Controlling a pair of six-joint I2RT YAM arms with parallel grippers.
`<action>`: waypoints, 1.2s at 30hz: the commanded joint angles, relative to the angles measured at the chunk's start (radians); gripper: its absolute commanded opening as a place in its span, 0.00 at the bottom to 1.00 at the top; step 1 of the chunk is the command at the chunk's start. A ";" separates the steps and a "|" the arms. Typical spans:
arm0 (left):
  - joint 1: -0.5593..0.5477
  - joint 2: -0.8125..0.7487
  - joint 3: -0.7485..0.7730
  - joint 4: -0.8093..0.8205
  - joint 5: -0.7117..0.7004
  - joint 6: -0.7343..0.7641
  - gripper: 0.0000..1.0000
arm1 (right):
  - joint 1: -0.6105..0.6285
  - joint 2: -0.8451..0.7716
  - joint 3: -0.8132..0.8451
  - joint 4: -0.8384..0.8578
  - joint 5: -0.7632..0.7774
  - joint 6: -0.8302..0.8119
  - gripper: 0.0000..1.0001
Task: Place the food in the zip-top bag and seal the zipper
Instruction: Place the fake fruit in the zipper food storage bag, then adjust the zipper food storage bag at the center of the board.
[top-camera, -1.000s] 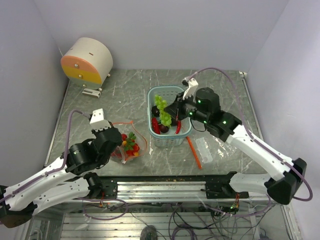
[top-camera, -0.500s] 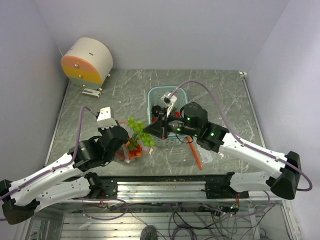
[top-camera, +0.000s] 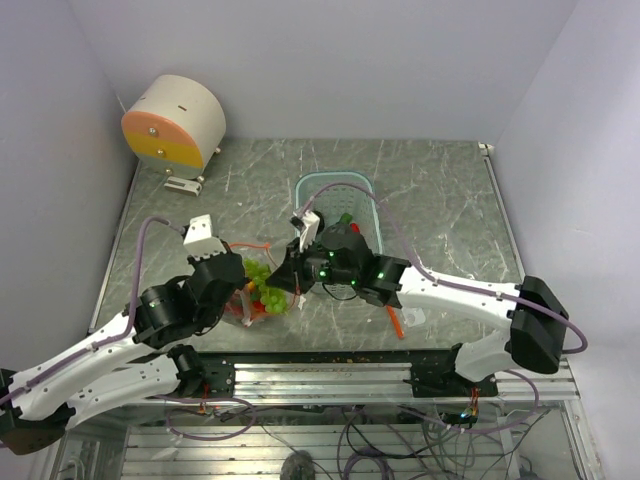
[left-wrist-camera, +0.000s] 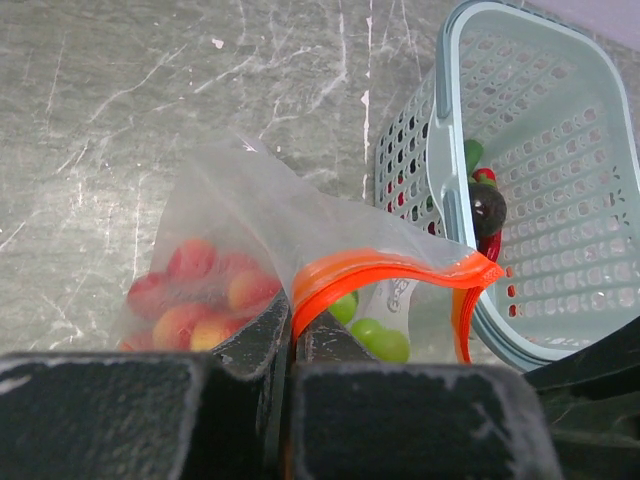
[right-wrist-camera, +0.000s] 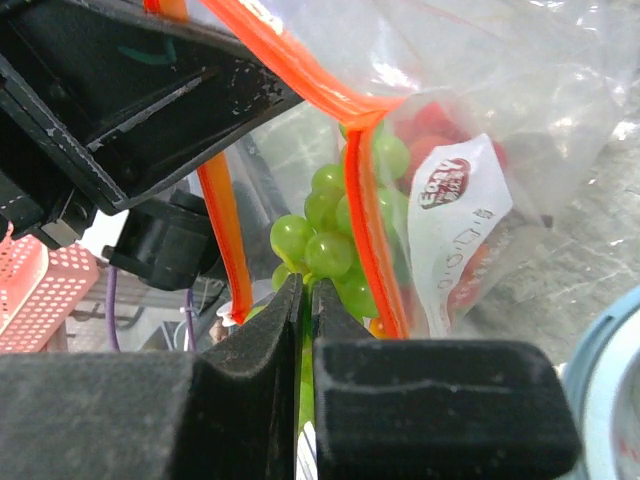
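You are partway through loading. Your left gripper (left-wrist-camera: 295, 335) is clamped on the orange-red zipper strip (left-wrist-camera: 390, 268) of the clear floppy zip-top bag (left-wrist-camera: 250, 215), lifting it so the mouth gapes toward the light-blue plastic mesh basket (left-wrist-camera: 440, 170) just beside it. Your right gripper (right-wrist-camera: 305, 300) is pinched on a bunch of green toy grapes (right-wrist-camera: 320, 240), which sits right at the bag's mouth, between the two runs of the strip. I judge it is partly inside, not yet let go.

Red, orange and yellow toy fruits (left-wrist-camera: 200, 290) already lie in the bag. A dark round piece (left-wrist-camera: 487, 210) and a red chilli (left-wrist-camera: 488, 245) remain in the basket. An orange carrot-like stick (top-camera: 393, 318) seems to lie on the table, though your right arm hides most of it. Sealing is not yet begun.
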 joint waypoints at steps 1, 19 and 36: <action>0.002 -0.004 0.010 0.036 -0.010 0.014 0.07 | 0.033 0.023 0.051 0.036 0.125 -0.011 0.00; 0.002 -0.033 0.018 -0.004 -0.009 0.000 0.07 | 0.101 -0.043 0.077 -0.052 0.335 -0.174 0.82; 0.002 -0.017 0.102 -0.007 0.029 0.078 0.07 | 0.138 -0.009 0.094 -0.081 -0.090 -0.342 0.67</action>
